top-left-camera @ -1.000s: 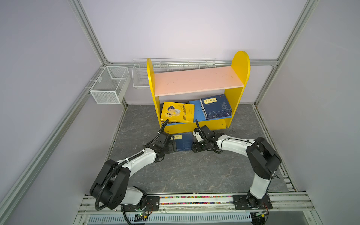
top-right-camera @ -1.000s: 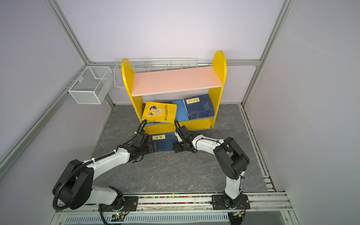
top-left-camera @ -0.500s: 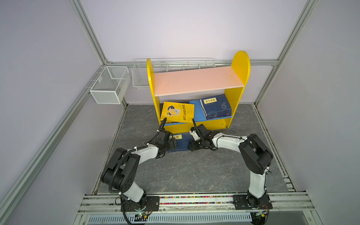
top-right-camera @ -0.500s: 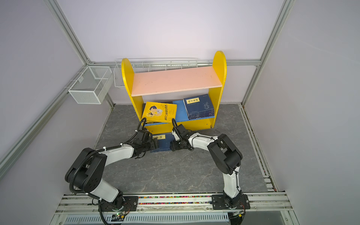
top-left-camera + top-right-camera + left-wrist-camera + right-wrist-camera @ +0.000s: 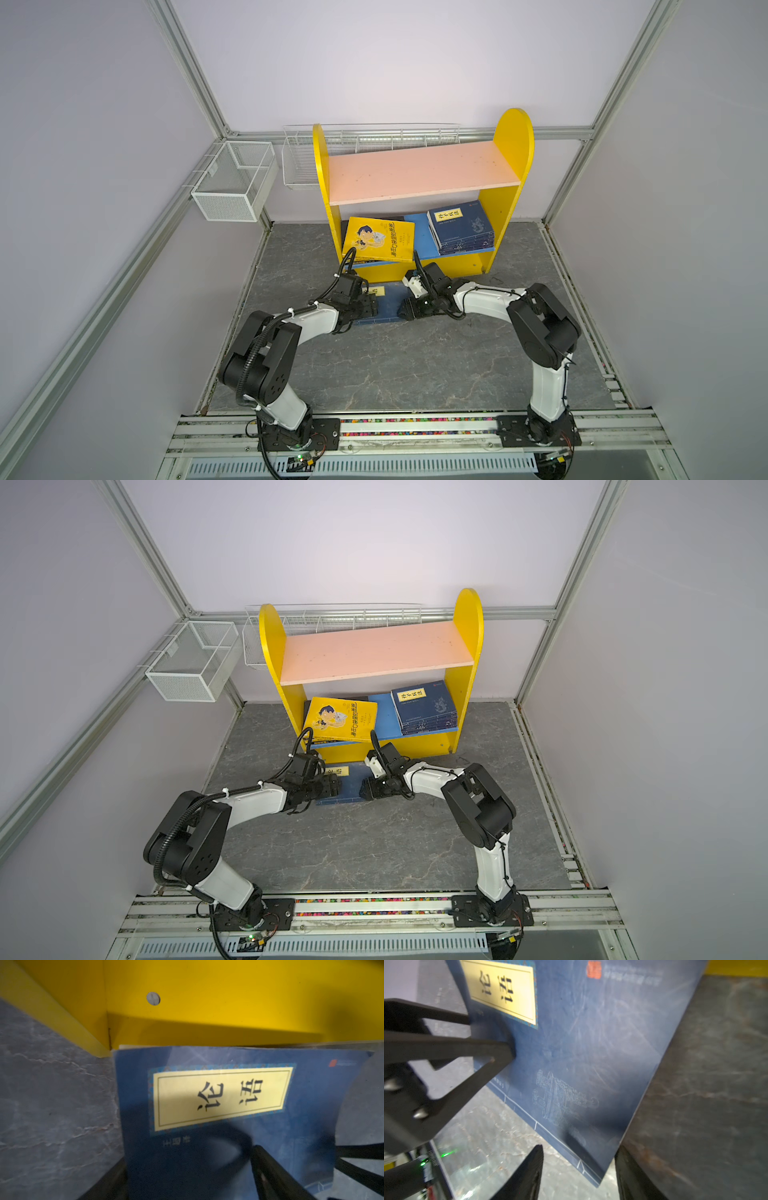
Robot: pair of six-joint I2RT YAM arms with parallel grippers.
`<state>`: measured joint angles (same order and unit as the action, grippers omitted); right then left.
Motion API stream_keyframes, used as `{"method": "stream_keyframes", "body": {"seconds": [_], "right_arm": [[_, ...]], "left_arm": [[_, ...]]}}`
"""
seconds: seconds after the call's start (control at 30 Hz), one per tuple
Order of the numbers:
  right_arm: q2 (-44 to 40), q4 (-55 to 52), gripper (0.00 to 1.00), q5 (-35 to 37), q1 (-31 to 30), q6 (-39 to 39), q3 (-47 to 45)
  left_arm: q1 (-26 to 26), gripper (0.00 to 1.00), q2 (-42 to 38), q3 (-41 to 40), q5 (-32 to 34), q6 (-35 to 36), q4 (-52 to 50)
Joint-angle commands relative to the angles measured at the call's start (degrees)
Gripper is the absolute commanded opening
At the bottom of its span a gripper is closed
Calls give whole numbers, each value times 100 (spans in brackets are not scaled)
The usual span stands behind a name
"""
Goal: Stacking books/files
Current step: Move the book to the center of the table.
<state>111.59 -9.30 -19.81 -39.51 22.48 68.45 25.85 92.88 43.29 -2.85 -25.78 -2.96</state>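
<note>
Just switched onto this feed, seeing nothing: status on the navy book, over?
Both jaws open: left gripper astride one end of navy book, right gripper astride its opposite corner. Book lies at yellow shelf base. Yellow book overhangs above.

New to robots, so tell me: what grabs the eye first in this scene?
A yellow bookshelf with a pink top board stands at the back, a cartoon-boy yellow book askew on its lower shelf. Before it, the left pincer and right pincer flank a navy book lying on the floor.

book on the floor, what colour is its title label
Pale yellow label, black text, on the book; best in the left wrist view.
</note>
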Motion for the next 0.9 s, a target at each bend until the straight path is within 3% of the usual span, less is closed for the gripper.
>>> {"method": "stream_keyframes", "body": {"seconds": [0.0, 0.37, 0.63, 0.77, 0.87], "right_arm": [[-570, 1017, 55, -887, -154, -31, -30], [-683, 1288, 46, -786, -154, 117, -79], [-578, 1155, 32, -251, -149, 239, -7], [-499, 933, 30, 1, -152, 243, 37], [-472, 828, 16, 207, -148, 249, 17]], "left_arm": [[140, 81, 4, -49, -767, 20, -475], [229, 79, -66, 37, -1150, 185, -521], [255, 78, -77, 7, -1372, 280, -407], [272, 78, -140, -41, -1498, 315, -294], [277, 78, -221, -91, -1526, 336, -235]]}}
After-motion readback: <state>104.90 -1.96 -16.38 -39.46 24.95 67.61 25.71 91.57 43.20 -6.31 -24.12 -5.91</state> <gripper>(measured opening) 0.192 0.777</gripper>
